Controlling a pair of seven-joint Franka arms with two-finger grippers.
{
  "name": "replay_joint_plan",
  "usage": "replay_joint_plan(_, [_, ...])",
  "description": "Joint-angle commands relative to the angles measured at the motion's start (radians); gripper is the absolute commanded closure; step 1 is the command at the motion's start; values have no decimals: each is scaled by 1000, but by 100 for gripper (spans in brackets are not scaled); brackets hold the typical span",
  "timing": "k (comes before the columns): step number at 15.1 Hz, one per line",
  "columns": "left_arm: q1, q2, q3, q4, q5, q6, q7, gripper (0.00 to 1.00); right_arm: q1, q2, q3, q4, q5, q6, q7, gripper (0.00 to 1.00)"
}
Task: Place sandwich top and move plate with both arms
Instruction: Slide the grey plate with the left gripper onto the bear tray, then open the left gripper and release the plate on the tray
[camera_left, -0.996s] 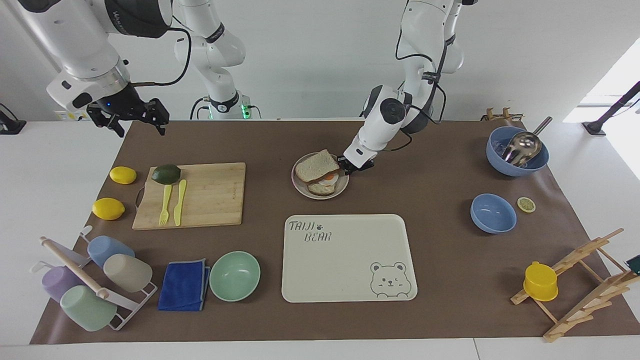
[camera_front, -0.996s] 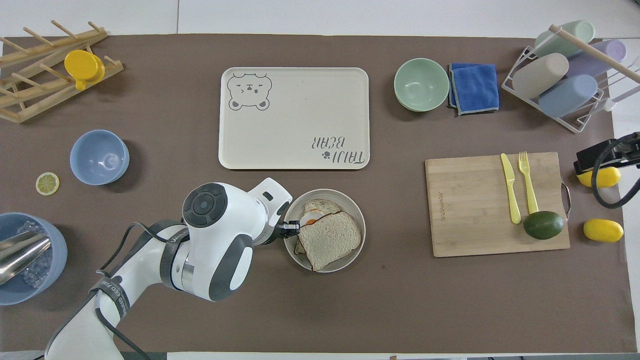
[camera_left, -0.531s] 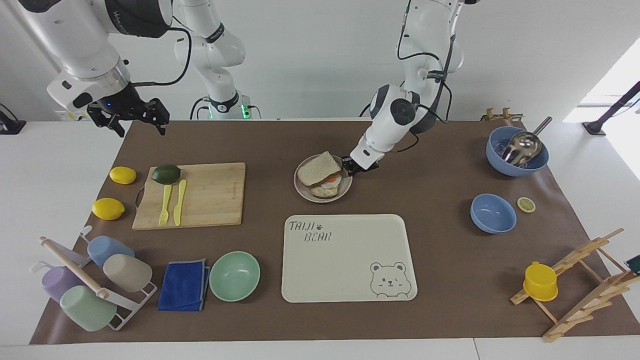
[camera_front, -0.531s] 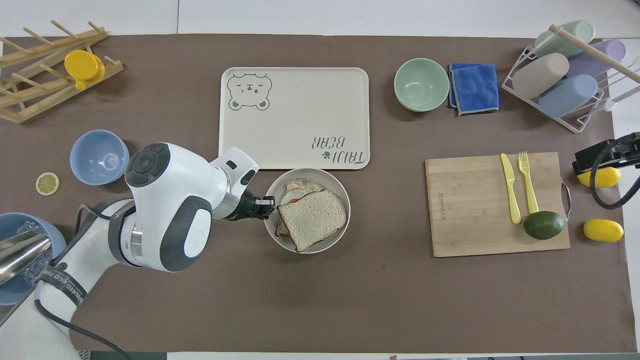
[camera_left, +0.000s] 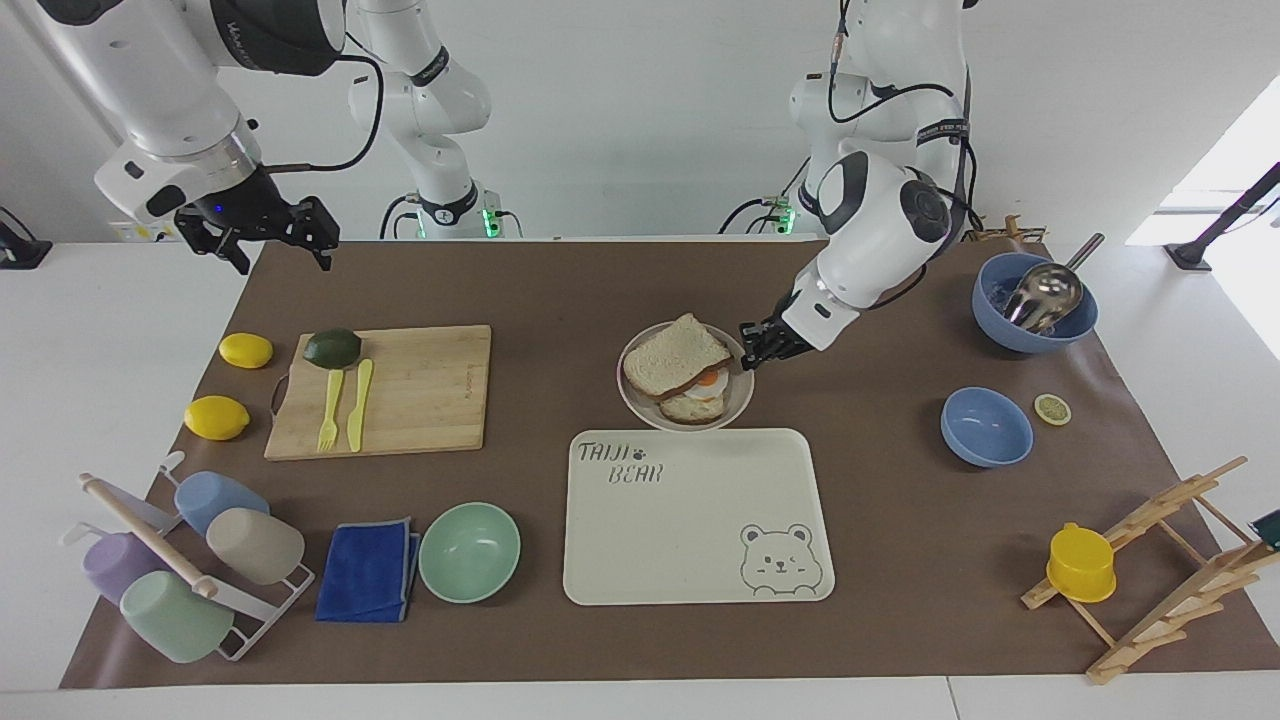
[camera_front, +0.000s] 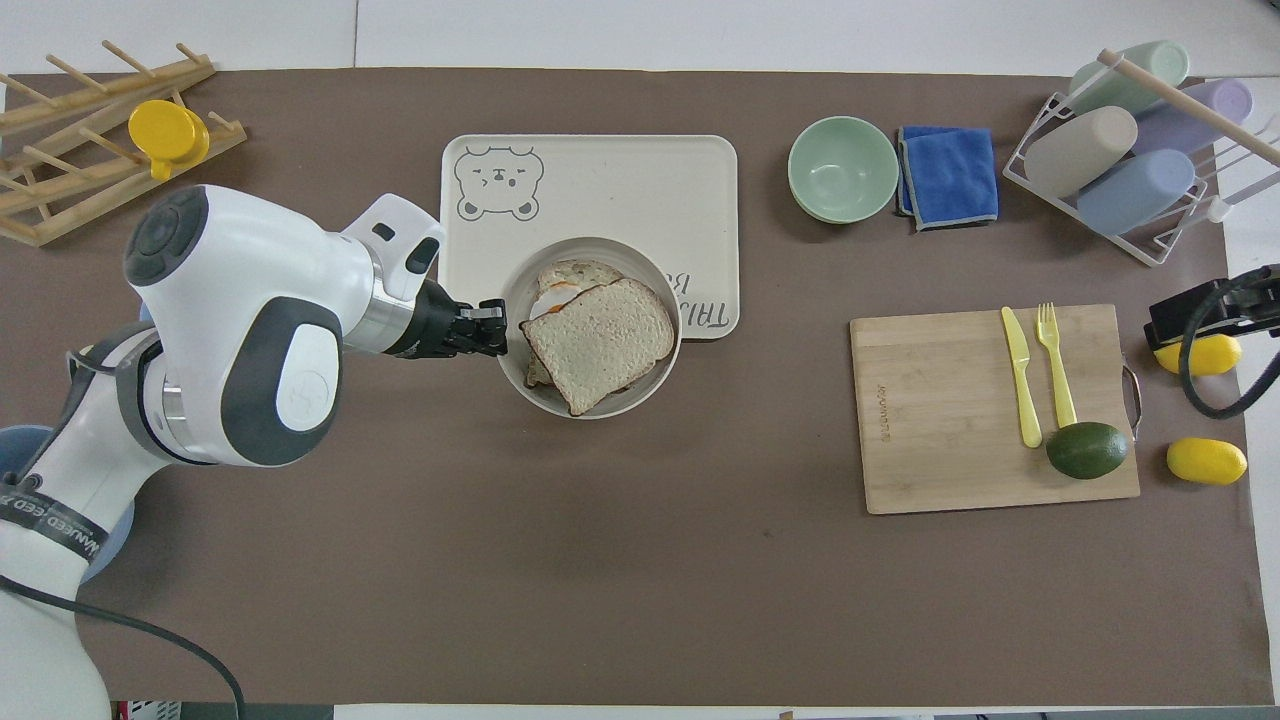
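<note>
- Plate (camera_left: 640, 395) sits raised at centre frame in the facing view, carried by its rim in our left gripper (camera_left: 752, 352), whose claw is clenched on the edge toward the left arm's end.
- Top slice (camera_left: 676, 352) already lies on the egg (camera_left: 708, 380) and lower slice, skewed, so one corner overhangs.
- From overhead the plate covers the lower edge of the tray (camera_front: 590, 160); we judge it is still in the air, not set down.
- Right gripper (camera_left: 268, 232) waits at upper left of the facing view, over the mat's corner, claw released and empty.
- For a clean finish, we should keep the plate level: a one-sided rim grip invites sagging, and a tilt could slide the loose top slice off.
- We should move slowly, clear the tray's lip before lowering, and set the plate flat inside it.
- We should let go only once the plate rests fully on the tray, then draw the gripper out sideways without nudging the rim.
</note>
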Motion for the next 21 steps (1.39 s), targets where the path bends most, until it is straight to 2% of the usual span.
replay_joint_plan(1, [26, 168, -3, 195, -22, -32, 21, 100, -4, -18, 1, -20, 16, -4, -10, 0])
replay_joint_plan(4, [47, 315, 1, 347, -11, -37, 19, 100, -4, -18, 1, -20, 16, -4, -10, 0])
replay_joint_plan(7, [65, 383, 2, 378, 1, -18, 22, 100, -4, -18, 1, -20, 16, -4, -10, 0])
replay_joint_plan(9, [62, 391, 1, 372, 33, 49, 24, 100, -4, -18, 1, -20, 16, -4, -9, 0])
replay_joint_plan(15, [52, 394, 2, 317, 50, 118, 24, 100, -4, -18, 3, -20, 16, -4, -10, 0])
replay_joint_plan(21, [53, 392, 2, 315, 52, 118, 42, 100, -4, -18, 1, -20, 16, -4, -10, 0])
